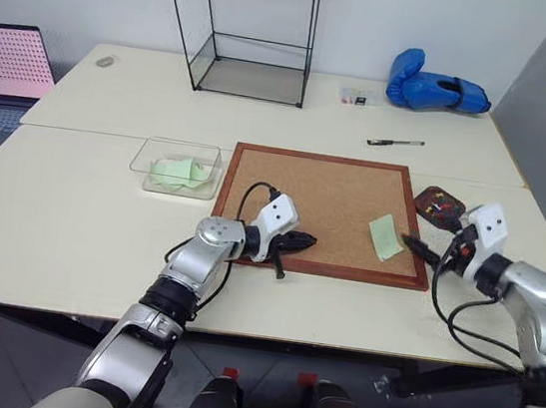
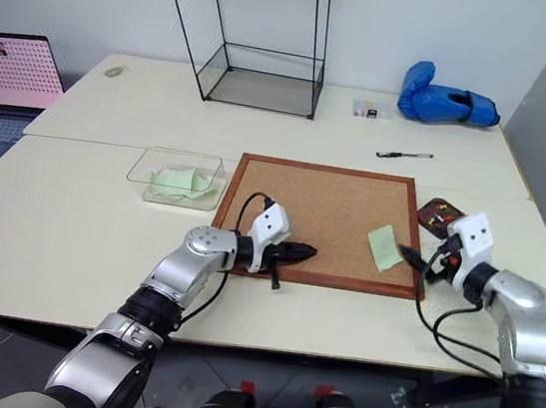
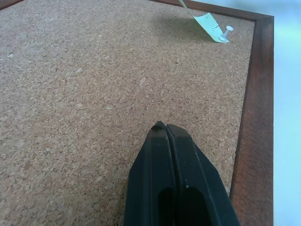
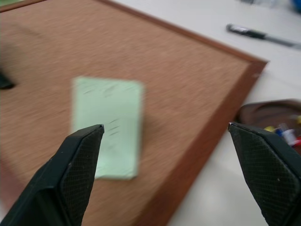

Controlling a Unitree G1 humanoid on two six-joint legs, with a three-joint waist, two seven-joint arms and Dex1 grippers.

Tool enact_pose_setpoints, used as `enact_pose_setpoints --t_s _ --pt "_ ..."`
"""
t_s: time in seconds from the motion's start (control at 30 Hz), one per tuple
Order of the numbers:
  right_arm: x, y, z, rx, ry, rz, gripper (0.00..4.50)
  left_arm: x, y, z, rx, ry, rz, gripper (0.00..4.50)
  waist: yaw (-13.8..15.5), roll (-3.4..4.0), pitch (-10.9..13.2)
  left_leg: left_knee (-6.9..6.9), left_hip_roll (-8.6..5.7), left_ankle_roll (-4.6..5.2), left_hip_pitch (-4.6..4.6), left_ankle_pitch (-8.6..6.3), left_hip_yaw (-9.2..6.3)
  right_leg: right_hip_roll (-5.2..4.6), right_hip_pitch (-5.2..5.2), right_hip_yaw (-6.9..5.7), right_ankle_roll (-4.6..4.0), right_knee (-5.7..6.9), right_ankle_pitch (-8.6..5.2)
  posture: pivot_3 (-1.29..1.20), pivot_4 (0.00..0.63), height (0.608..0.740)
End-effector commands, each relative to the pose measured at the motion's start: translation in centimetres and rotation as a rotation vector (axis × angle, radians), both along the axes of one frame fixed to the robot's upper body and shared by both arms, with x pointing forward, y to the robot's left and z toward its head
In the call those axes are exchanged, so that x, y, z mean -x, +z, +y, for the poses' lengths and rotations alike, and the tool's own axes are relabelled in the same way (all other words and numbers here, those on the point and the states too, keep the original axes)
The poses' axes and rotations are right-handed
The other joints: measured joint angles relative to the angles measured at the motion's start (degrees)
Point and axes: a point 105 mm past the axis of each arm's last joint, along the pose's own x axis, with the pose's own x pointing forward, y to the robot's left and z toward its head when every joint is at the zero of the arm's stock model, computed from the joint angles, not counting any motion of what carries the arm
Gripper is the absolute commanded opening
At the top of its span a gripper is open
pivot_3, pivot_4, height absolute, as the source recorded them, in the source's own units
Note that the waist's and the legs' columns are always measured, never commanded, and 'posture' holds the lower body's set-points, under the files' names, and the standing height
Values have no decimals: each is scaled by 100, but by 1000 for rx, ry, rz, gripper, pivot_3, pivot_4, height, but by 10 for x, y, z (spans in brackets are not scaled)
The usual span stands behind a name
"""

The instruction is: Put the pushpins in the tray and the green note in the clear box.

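Corkboard [image 1: 323,206], pen [image 1: 395,143] beyond, boxing glove [image 1: 434,89]

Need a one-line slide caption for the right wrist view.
Right gripper, jaws wide open, faces the green note on the corkboard, tray off its edge.

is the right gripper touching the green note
Apart. In the right wrist view the right gripper stands wide open, and the green note lies flat on the corkboard beyond its fingertips.
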Motion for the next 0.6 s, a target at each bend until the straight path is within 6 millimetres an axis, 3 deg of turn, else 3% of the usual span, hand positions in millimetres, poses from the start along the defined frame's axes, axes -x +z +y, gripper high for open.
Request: enact_pose_setpoints --t_s 0.03,0.37,0.6 --pt "8 9 19 0 54 -27 4489 10 -26 1 -54 -11 82 0 0 -1 0 0 1 0 0 0 -1 0 0 -2 0 0 0 0 150 740" --pt "-1 -10 32 81 82 -15 4489 9 -25 0 -55 -13 80 0 17 -2 0 -1 -1 0 -3 0 -4 0 -1 -5 1 -4 0 0 150 740" --pt "-7 -18 24 110 77 -7 3197 9 -24 1 -55 -9 77 0 18 -2 0 -1 0 0 -3 0 -4 0 -1 -5 0 -3 0 0 150 740"
